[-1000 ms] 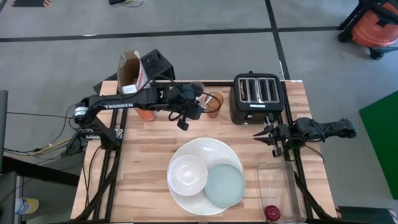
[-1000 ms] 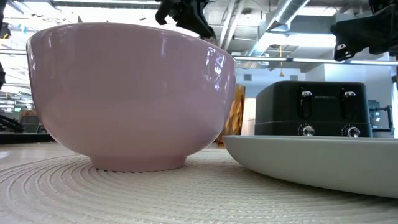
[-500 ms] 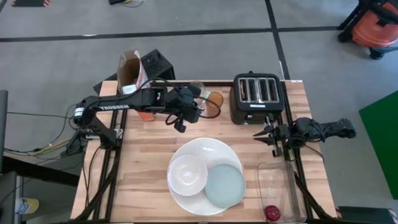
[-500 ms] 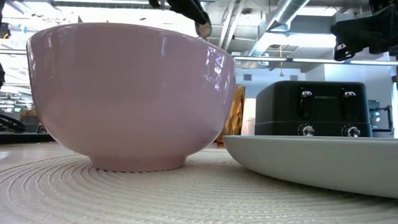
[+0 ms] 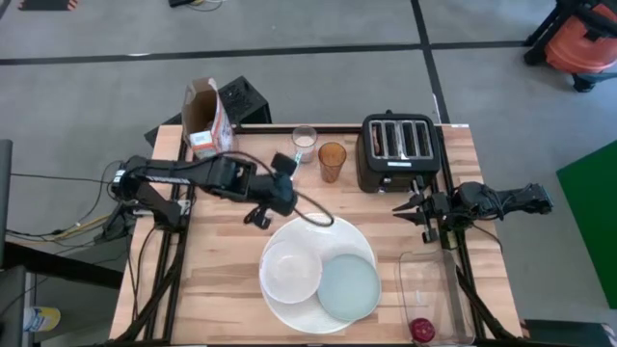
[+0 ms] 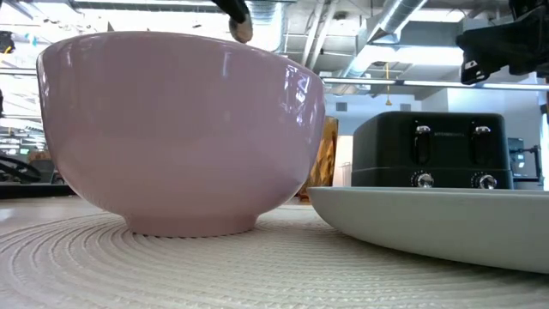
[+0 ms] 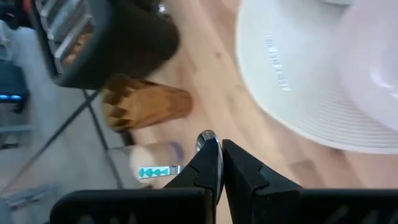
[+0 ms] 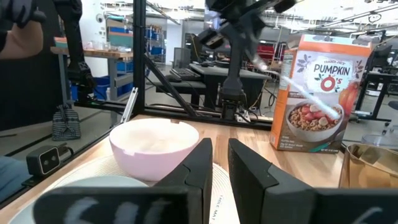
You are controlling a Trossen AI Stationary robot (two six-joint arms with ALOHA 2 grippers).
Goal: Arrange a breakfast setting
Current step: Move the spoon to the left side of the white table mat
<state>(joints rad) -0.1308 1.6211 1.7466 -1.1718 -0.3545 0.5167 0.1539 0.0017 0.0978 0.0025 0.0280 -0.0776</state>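
My left gripper (image 5: 289,196) hangs above the wood between the glasses and the large white plate (image 5: 318,231), shut on the spoon (image 6: 243,31). The white bowl (image 5: 292,270) and the pale green small plate (image 5: 349,287) stand on the large plate. The milk glass (image 5: 305,137) and the amber glass (image 5: 332,159) stand near the far edge, and the cereal box (image 5: 204,120) stands at the far left corner. My right gripper (image 5: 405,206) waits at the right edge, its fingers a narrow gap apart with nothing between them. My left gripper pinches the spoon between its two shut fingers, which slant down toward the table's right. A metal end (image 7: 206,135) and the teal-patterned handle show past the fingers; the fingers hide the rest. The spoon is lifted clear of the table.
A black toaster (image 5: 400,152) stands at the far right, beside the amber glass. A clear container (image 5: 424,294) at the near right corner holds the red fruit (image 5: 422,330). Bare wood lies left of the large plate.
My left gripper has drawn back from the two glasses at the far edge, going toward the near edge and a little left, up to the large plate's far rim, and has turned as it went. It stays shut on the spoon. Both glasses now stand uncovered.
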